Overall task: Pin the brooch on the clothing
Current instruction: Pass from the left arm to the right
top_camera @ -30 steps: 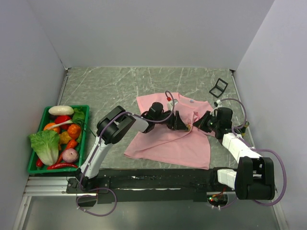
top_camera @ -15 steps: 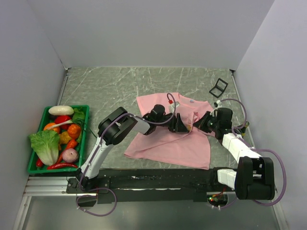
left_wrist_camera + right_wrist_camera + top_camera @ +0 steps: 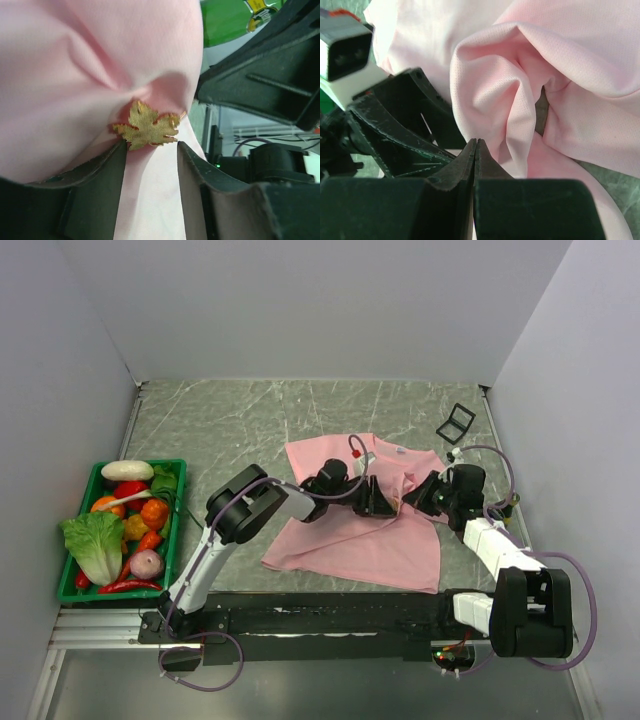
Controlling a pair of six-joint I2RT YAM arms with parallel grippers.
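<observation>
Okay, starting with the top view: looking down on the clothing (image 3: 350,540), a pale pink tee lying rumpled on the marbled counter (image 3: 240,420). Left gripper (image 3: 385,502) and right gripper (image 3: 412,498) parked nose to nose over a bunched ridge just below the collar end of the clothing. Can just spot the brooch from up here, a tiny gold speck between the grippers.

Next, left wrist view: found the brooch (image 3: 147,126), sitting against a puckered hump of the clothing, right at the tips of the left gripper. Jaws roughly half apart, a strip of pink cloth showing in the gap. Seems to brush one fingertip, but no telling whether clamped or merely resting. Guessing featherweight, thin and stiff, fiddly, quick to tip or slide off smooth pads. Probably best pinched flat across the middle of the leaf, not by the points. Looks-wise: a little maple leaf, gold-orange, jagged edges, fine woven texture.

Lastly, right wrist view: right gripper pressed fully shut, tips tucked at the foot of a tall fold of the clothing. No telling whether pinching any cloth. Fabric clearly soft and floppy, likely to cave under a push, so probably worth gripping by that raised fold to back up the pin.
</observation>
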